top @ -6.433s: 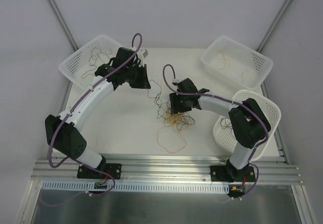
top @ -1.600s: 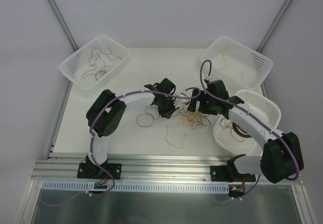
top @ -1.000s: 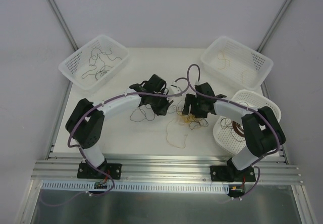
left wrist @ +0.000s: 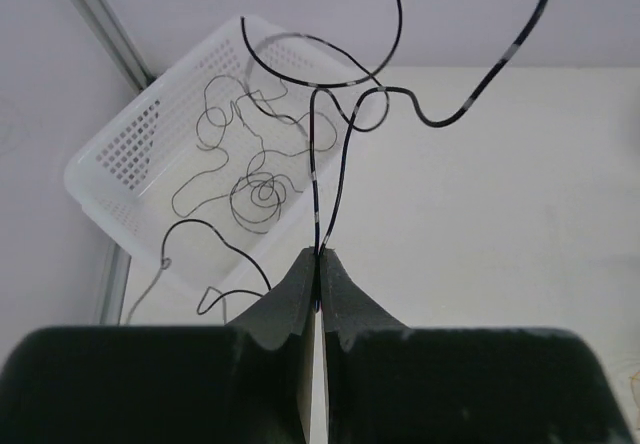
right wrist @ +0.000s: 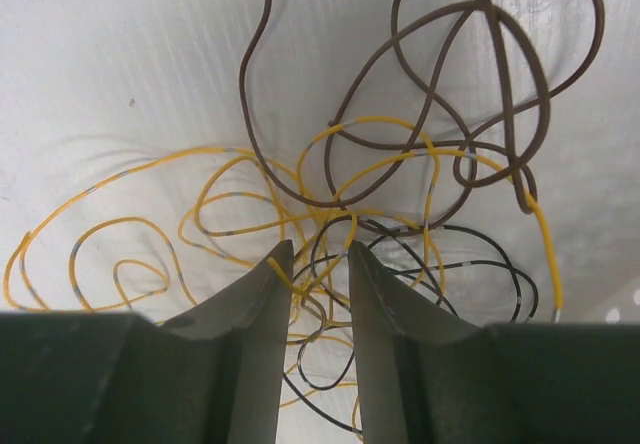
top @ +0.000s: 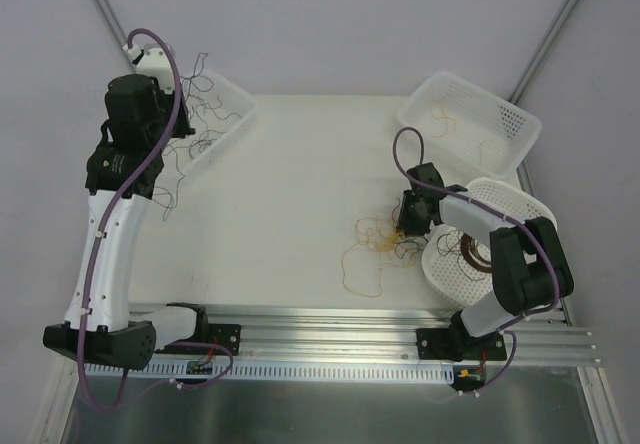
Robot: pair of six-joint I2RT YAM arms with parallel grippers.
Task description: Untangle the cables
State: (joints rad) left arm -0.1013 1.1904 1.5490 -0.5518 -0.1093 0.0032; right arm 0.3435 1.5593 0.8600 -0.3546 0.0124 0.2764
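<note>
Two tools working: my left tool [left wrist: 318,256] is pinching a black cable [left wrist: 345,164] above the white basket [left wrist: 110,164]. My right tool [right wrist: 320,254] is sitting jaws apart astride yellow cables [right wrist: 390,169] tangled on the bench [top: 300,184]. I'm aiming to isolate one strand before pinching.

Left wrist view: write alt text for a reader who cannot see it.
The left gripper, shut, pinches a thin black cable that rises from between its jaws and loops overhead. Behind, at left, a white basket holds more curly black strands.
</note>
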